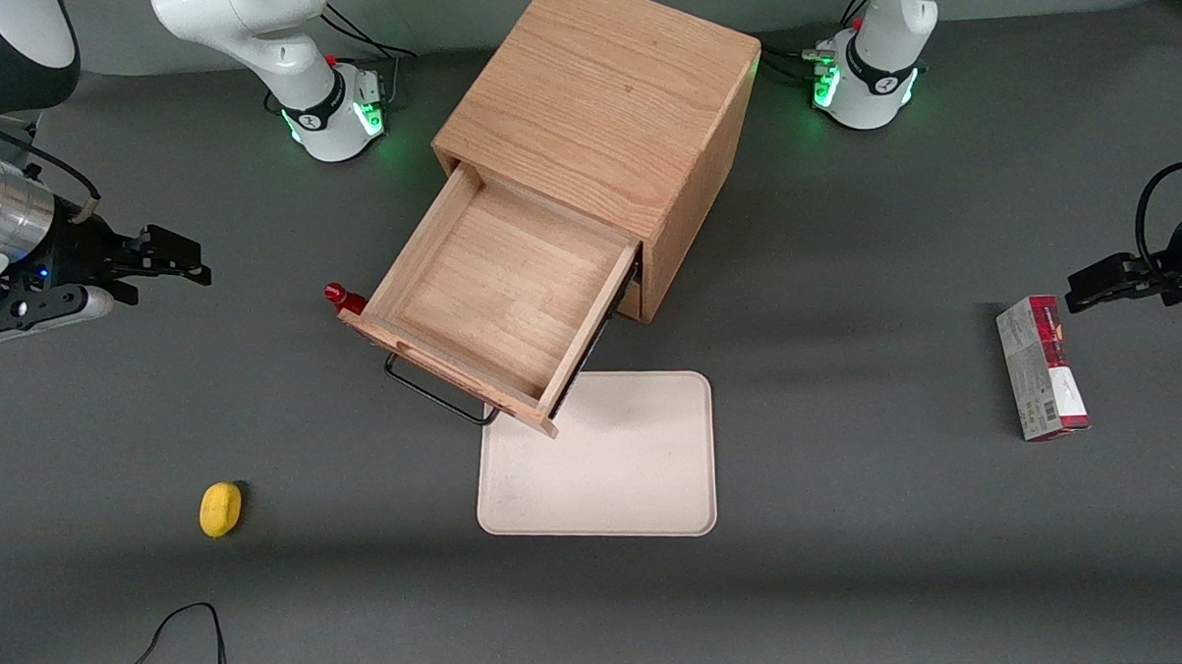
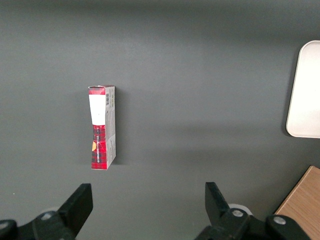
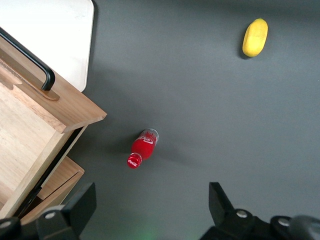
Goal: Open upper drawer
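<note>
The oak cabinet (image 1: 602,96) stands mid-table. Its upper drawer (image 1: 496,276) is pulled far out, showing a shallow bare wooden tray. The long black wire handle (image 1: 434,394) hangs on the drawer's light wood front. The drawer front (image 3: 65,107) and handle (image 3: 30,57) also show in the right wrist view. My gripper (image 1: 190,262) hovers above the table toward the working arm's end, well apart from the drawer. It is open and empty (image 3: 151,196).
A small red cola bottle (image 1: 344,299) stands on the table beside the drawer's corner and shows under the gripper (image 3: 141,148). A yellow lemon (image 1: 220,508) lies nearer the front camera. A white tray (image 1: 605,459) lies in front of the drawer. A red carton (image 1: 1041,365) lies toward the parked arm's end.
</note>
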